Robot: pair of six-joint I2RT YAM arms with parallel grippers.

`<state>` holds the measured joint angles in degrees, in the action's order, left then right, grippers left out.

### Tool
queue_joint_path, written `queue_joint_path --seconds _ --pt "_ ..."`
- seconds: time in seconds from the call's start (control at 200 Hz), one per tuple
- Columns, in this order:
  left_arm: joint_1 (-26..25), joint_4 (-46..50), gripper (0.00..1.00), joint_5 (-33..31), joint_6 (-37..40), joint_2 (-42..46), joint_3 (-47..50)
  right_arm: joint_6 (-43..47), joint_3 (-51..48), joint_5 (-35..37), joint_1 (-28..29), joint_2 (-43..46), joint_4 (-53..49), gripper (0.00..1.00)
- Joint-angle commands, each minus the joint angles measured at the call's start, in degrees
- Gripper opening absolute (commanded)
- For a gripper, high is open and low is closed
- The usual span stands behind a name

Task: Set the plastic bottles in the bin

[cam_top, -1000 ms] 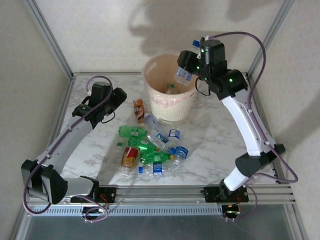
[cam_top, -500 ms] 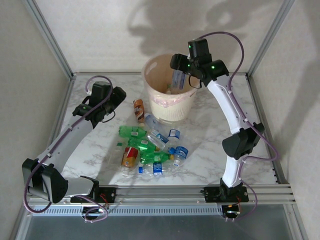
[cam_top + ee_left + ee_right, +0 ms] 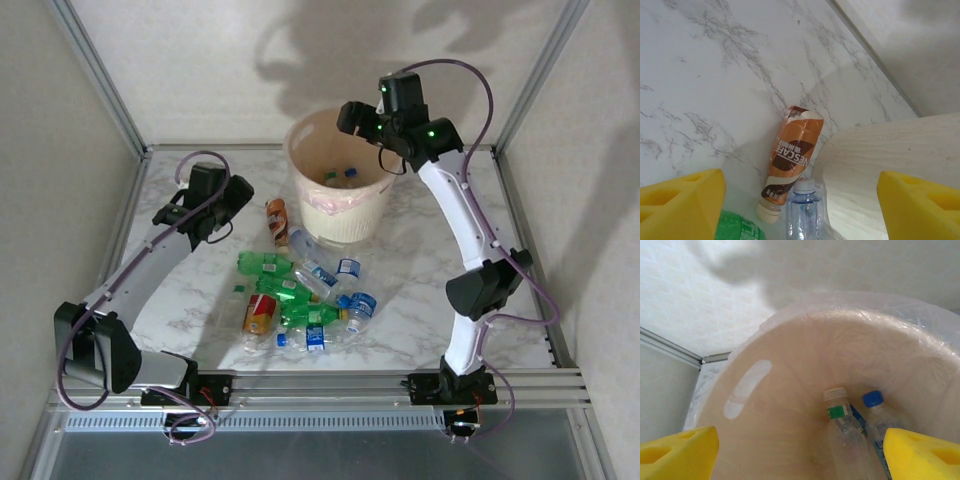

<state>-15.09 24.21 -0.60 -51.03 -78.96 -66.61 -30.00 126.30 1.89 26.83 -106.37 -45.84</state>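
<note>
Right gripper poised over the bin, left gripper held well above the table to the left of the bottle pile; both empty.
Right arm arches high, its jaws spread wide above the rim, with two bottles lying at the bottom. Left jaws are likewise wide, facing a brown-labelled bottle just beside the bin wall. The remaining plastic bottles cluster mid-table before the bin, with bare table on either side.

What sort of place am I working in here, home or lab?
Probably a lab test cell: a marble-pattern table boxed in by an aluminium frame and blank panels, with plastic bottles staged beside one bin.
</note>
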Motion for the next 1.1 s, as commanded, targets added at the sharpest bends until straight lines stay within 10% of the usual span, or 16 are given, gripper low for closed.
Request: queue_joint_path --seconds 0.0,0.616,1.091 --pt "1.1 -2.6 0.79 1.9 0.7 -2.0 0.6 0.2 -4.0 -1.3 1.2 6.6 3.0 0.85" --pt "1.5 -3.9 0.82 12.3 2.5 -25.4 -10.6 -7.5 -37.4 6.0 7.9 34.7 7.0 0.85" --pt "-0.1 2.0 0.87 10.2 4.7 -36.0 -19.8 -8.0 -40.6 6.5 8.0 36.8 6.8 0.85"
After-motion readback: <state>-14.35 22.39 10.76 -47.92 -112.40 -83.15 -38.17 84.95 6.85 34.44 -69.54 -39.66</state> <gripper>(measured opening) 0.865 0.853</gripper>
